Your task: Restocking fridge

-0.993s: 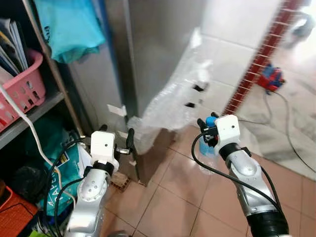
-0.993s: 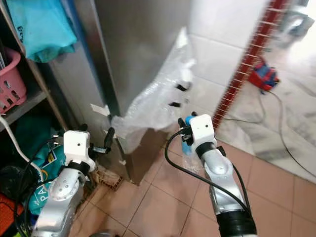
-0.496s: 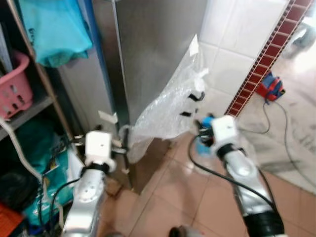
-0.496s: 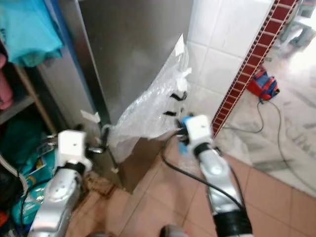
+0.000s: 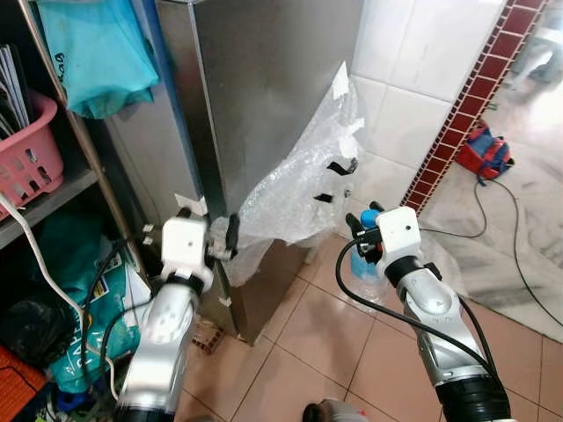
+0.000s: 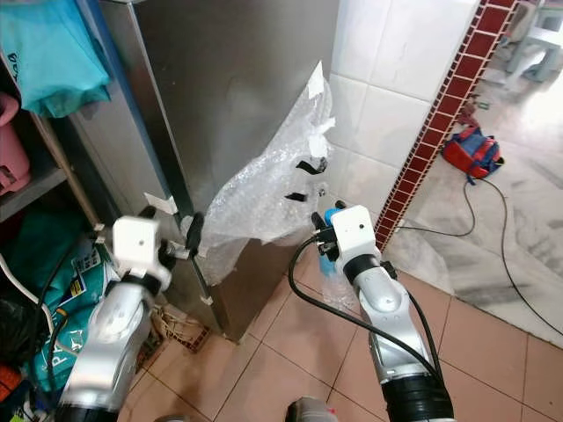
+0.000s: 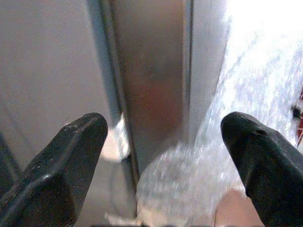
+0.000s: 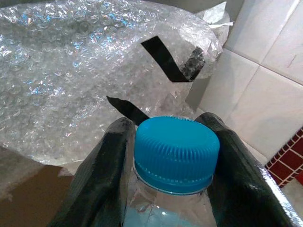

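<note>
- Terracotta floor tiles (image 5: 308, 338) and white wall tiles (image 5: 413, 105) frame the corner where we stand, facing a stainless-steel fridge (image 5: 264, 88) with its door closed.
- Our right gripper (image 8: 165, 156) is clamped around the neck of a clear water bottle (image 5: 365, 264), its two black fingers (image 8: 106, 170) pressing on either side just under the blue cap (image 8: 174, 149).
- We hold that bottle upright above the floor, just beside the fridge's right side and near the wall.
- Our left gripper (image 7: 163, 156) is spread wide with nothing between its fingers (image 7: 61, 165), raised close to the fridge's front edge, at the vertical seam of the door.
- Bubble wrap (image 5: 299, 189) hangs off the fridge's side between the two grippers, fixed with black tape strips (image 8: 163, 59) and white tape.
- To our left we see a shelf unit with a pink basket (image 5: 31, 149) and a teal bag (image 5: 97, 53) hanging above.
- Well off to the right, a red and blue object (image 5: 486, 151) lies on the floor with a cable (image 5: 506, 229) trailing from it.
</note>
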Available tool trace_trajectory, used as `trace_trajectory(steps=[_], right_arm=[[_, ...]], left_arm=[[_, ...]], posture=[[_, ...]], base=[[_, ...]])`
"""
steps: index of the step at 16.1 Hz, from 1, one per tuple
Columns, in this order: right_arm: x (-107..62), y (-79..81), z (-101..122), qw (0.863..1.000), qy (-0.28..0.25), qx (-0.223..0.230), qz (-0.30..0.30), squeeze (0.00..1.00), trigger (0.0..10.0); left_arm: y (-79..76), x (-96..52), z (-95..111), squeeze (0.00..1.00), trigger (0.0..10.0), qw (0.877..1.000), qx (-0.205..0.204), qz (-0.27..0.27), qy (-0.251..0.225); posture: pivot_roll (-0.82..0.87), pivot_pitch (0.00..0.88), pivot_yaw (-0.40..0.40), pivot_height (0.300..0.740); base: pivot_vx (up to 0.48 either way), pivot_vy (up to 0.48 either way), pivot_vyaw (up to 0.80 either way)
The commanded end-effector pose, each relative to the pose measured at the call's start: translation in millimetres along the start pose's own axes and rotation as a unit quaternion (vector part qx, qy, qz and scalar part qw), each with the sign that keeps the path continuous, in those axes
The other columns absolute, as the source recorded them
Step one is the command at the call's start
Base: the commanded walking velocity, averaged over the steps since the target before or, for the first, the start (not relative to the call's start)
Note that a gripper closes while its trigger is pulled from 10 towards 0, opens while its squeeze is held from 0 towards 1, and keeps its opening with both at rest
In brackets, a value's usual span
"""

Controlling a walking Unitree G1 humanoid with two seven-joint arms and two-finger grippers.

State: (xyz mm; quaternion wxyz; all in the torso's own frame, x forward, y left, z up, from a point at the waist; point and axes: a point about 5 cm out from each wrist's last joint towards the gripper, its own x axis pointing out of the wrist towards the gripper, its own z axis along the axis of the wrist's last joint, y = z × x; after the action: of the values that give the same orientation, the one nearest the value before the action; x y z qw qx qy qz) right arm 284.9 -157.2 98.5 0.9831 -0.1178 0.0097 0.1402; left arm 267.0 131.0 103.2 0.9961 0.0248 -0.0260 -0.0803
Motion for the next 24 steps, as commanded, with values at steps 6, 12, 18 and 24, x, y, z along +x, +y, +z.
trace_trajectory(steps=[6, 12, 18, 24], right_arm=[[-5.8, 14.3, 0.3, 0.999, 0.000, -0.004, 0.045, 0.00, 10.0], [-5.9, 14.1, 1.9, 0.999, -0.002, -0.009, 0.046, 0.00, 10.0], [-6.0, 15.3, 2.5, 0.999, -0.003, -0.012, 0.046, 0.00, 10.0], [-6.5, 15.2, 1.8, 0.999, -0.002, -0.017, 0.045, 0.00, 10.0]], left_arm=[[12.9, 28.6, 12.0, 0.00, 10.0, 1.000, 0.007, 0.016, -0.024], [12.6, 37.9, 7.0, 0.00, 10.0, 1.000, -0.001, -0.008, -0.014], [3.6, 43.0, 3.8, 0.00, 10.0, 0.998, -0.014, -0.059, -0.002], [-14.0, 46.4, 5.5, 0.00, 10.0, 0.995, -0.023, -0.097, 0.001]], posture=[[0.01, 0.000, 0.001, 0.740], [0.01, 0.000, -0.001, 0.740], [0.01, 0.000, 0.004, 0.740], [0.00, 0.000, 0.010, 0.740]], base=[[0.000, 0.000, 0.00], [0.000, 0.000, 0.00], [0.000, 0.000, 0.00], [0.000, 0.000, 0.00]])
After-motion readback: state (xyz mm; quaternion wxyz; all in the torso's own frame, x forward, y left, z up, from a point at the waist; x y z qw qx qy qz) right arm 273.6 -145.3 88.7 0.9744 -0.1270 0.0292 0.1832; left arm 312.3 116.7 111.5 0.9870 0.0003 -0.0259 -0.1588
